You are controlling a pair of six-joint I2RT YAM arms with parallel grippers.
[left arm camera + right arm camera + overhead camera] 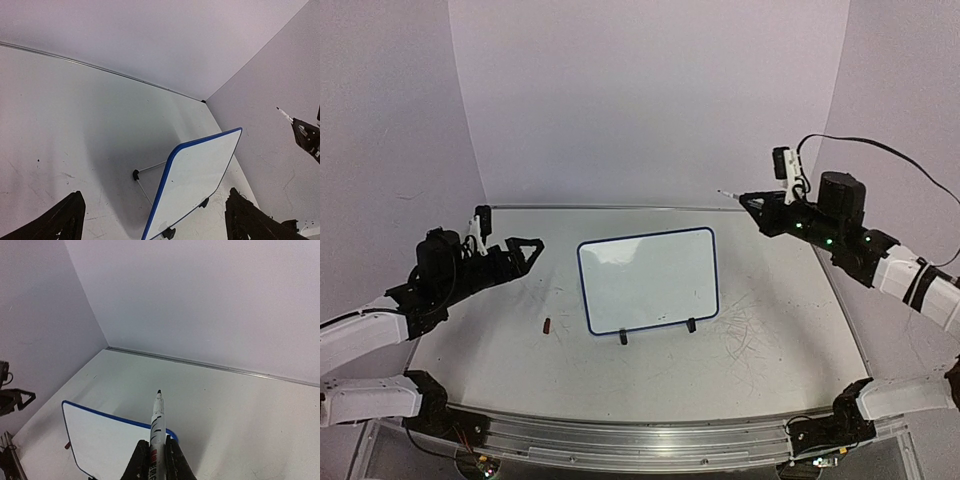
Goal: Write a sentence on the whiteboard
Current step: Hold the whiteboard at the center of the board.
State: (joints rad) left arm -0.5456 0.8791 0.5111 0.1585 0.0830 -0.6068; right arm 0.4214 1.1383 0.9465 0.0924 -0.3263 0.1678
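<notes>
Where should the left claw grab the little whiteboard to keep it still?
Probably its left side edge, coming in from the left. The whiteboard stands propped up, leaning back on two black clip feet, so its thin blue rim sticks up free there, facing the open left gripper. Pinch the rim front to back.

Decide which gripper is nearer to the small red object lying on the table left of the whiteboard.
Left. The left gripper is open, a little beyond the small red object; the right gripper, holding a marker, is past the far corner of the whiteboard.
</notes>
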